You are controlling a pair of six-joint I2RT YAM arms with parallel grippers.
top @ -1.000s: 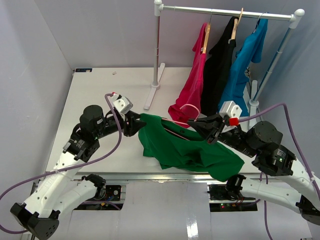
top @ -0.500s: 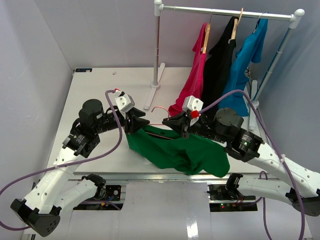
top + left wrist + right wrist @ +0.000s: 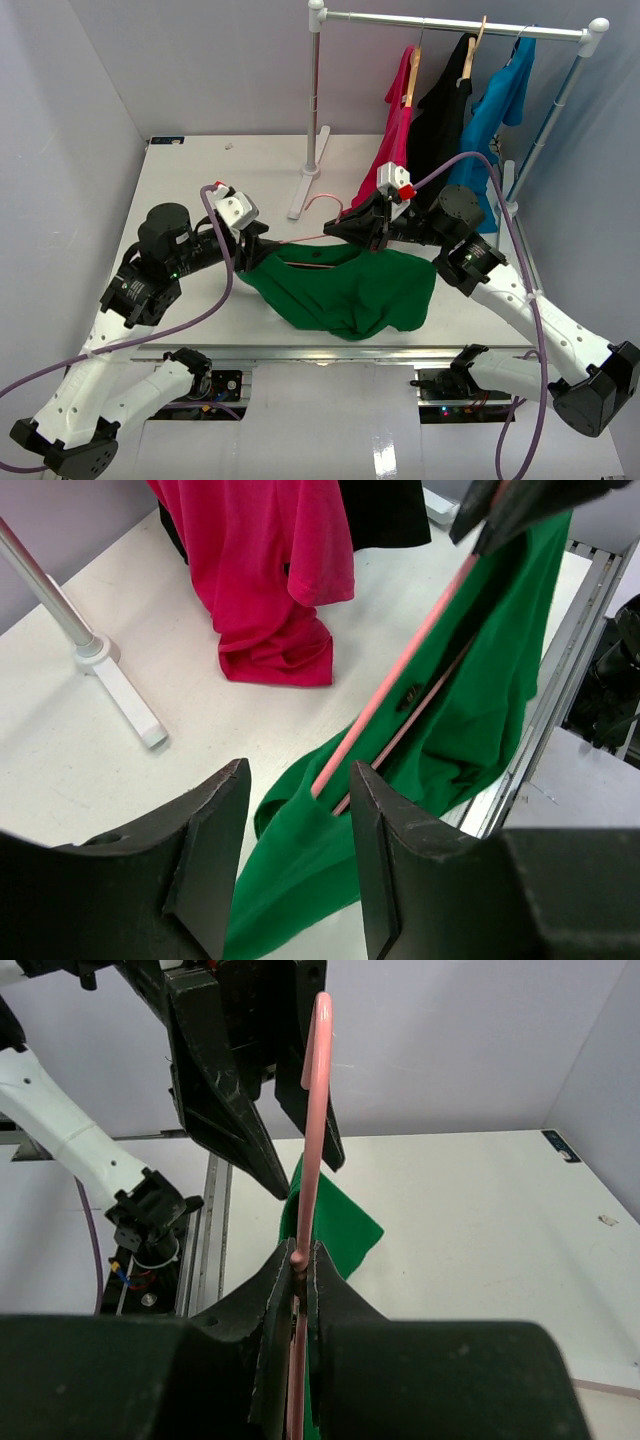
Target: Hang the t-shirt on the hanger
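Note:
The green t-shirt (image 3: 350, 290) hangs in a bunch from the pale pink hanger (image 3: 300, 241) near the table's front, its lower folds on the table. My right gripper (image 3: 357, 228) is shut on the hanger wire just below the hook and holds it above the table; the wire (image 3: 318, 1110) shows pinched between the fingers, with green cloth (image 3: 340, 1225) behind. My left gripper (image 3: 256, 244) is open at the hanger's left end. In the left wrist view its jaws (image 3: 298, 810) stand apart over the shirt (image 3: 480, 700), and the hanger (image 3: 400, 670) runs into the cloth.
A clothes rack (image 3: 455, 24) at the back right holds a magenta-red shirt (image 3: 385, 170), a black one (image 3: 435, 140) and a turquoise one (image 3: 485, 130). Its foot (image 3: 303, 192) lies just behind the grippers. The table's front edge (image 3: 330, 350) is right below the shirt.
My right arm has swung left and back, carrying the hanger and shirt toward the table's middle. The shirt has bunched up under the hanger. My left gripper has drawn back a little to the left.

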